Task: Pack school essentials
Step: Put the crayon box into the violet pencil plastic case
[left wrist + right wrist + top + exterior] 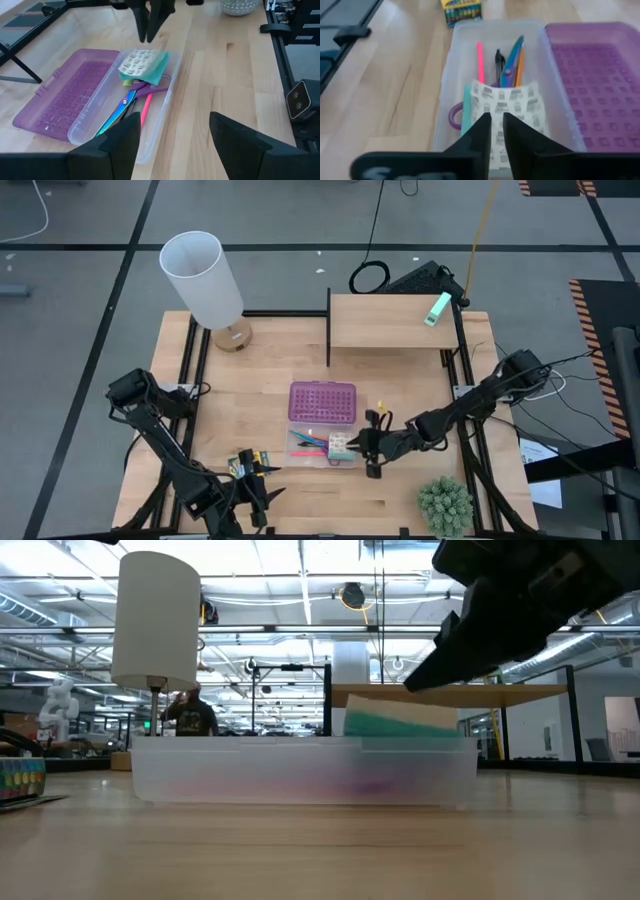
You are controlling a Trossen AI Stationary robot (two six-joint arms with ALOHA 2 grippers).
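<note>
The right claw (372, 442), fingers nearly closed and holding nothing, hovers just over the pale patterned pack (507, 107) inside the clear case (300, 456).

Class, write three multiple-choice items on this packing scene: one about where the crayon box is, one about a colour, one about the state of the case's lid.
1. Where is the crayon box?
A. inside the clear case
B. on the table outside the clear case
C. on the shelf

2. What colour is the case's lid?
A. purple
B. orange
C. white

3. How is the lid?
A. shut
B. open, lying flat beside the tray
C. missing

Answers: 1 B, the right wrist view shows it beyond the case's end. 2 A, purple in the high view. 3 B, the scissors and pink pen lie uncovered.
</note>
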